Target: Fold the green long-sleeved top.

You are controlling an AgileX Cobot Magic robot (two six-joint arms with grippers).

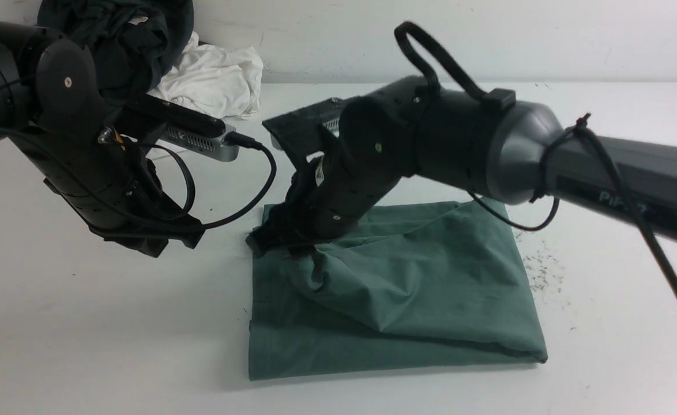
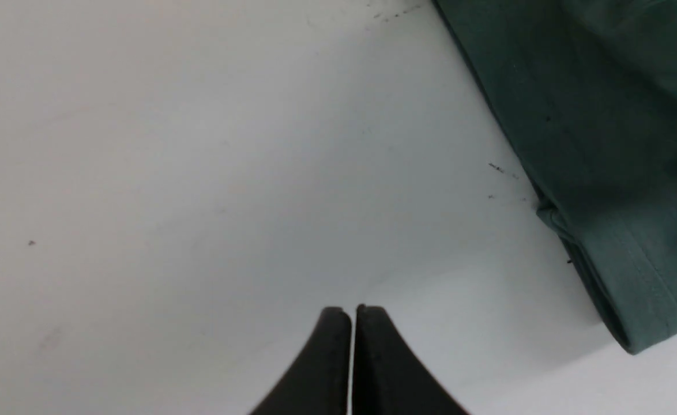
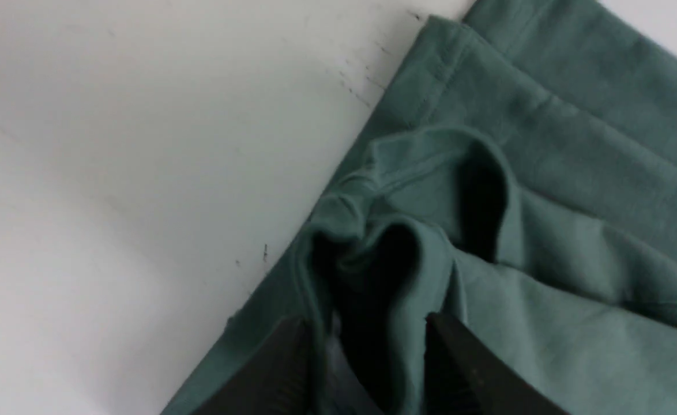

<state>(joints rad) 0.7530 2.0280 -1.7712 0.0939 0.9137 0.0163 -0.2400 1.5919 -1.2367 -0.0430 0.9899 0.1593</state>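
The green long-sleeved top (image 1: 396,294) lies folded into a rough rectangle in the middle of the white table. My right gripper (image 1: 281,239) is in the air above its left side. In the right wrist view its fingers (image 3: 367,323) stand apart, with a bunched-up fold of the top (image 3: 575,173) loose between them and a dark hollow inside the fold. My left gripper (image 1: 165,239) hovers over bare table to the left of the top. It is shut and holds nothing (image 2: 353,311), and the hemmed edge of the top (image 2: 604,115) lies off to one side.
A black garment (image 1: 125,34) and a crumpled white garment (image 1: 217,75) are piled at the back left against the wall. Dark lint specks (image 1: 540,271) lie on the table just right of the top. The right arm reaches across above the top's far edge.
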